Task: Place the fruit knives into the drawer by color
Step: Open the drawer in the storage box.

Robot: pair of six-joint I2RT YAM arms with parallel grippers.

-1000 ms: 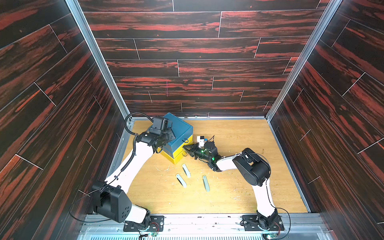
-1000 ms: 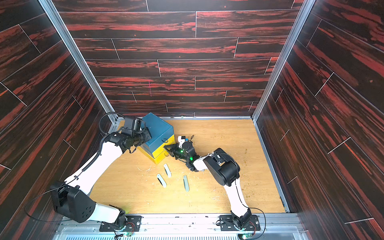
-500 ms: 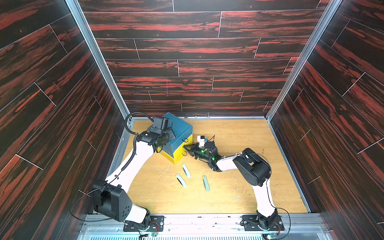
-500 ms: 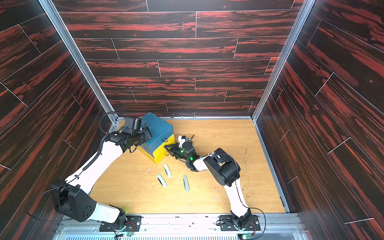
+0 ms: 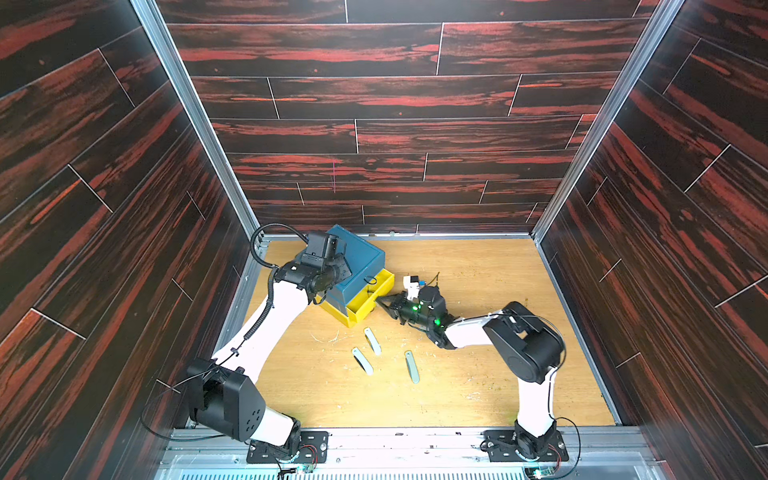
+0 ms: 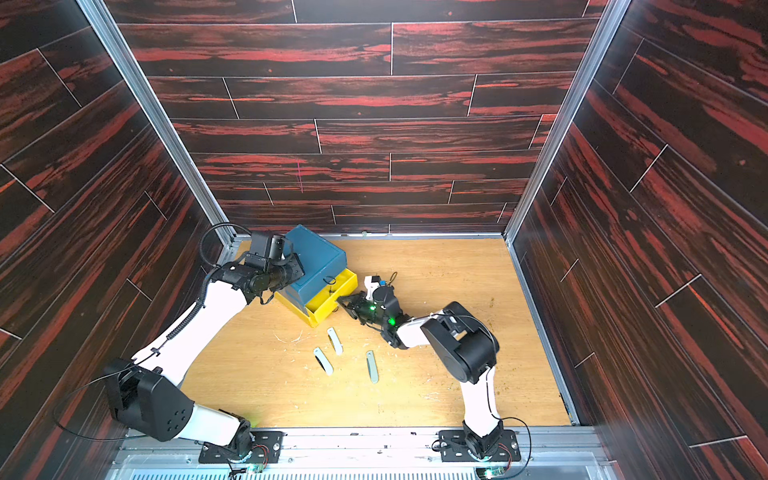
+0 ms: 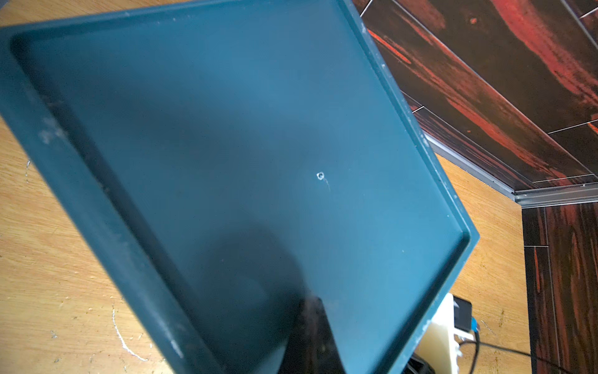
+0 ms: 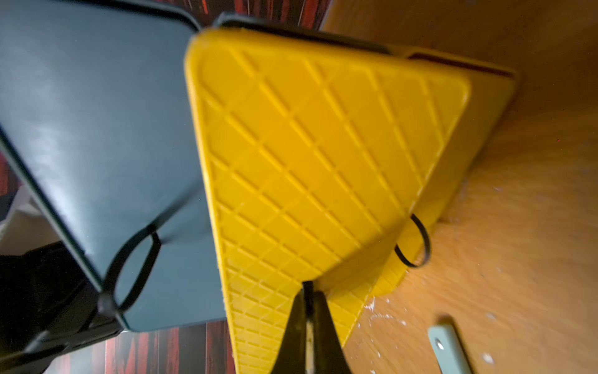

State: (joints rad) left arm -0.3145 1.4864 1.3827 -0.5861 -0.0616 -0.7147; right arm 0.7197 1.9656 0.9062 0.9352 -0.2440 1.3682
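We logged three fruit knives [image 5: 362, 360] loose on the surface [image 5: 478, 382], yellow drawer [image 5: 376, 293] open. Left fingers [image 7: 310, 330] and right fingers [image 8: 325, 327] were pinched closed, no knife held.

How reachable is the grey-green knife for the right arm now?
Probably yes: the grey-green knife lies on open table near the right gripper, nothing between; its jaws, shut at the yellow drawer, must open first.

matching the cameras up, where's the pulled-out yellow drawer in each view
top view: yellow drawer left of centre, jutting from under the teal chest
top view: same spot, slightly further left
left wrist: not in it, only the chest's teal top shows
right wrist: fills the middle, right gripper at its edge
shared landmark: the teal chest, in all four views
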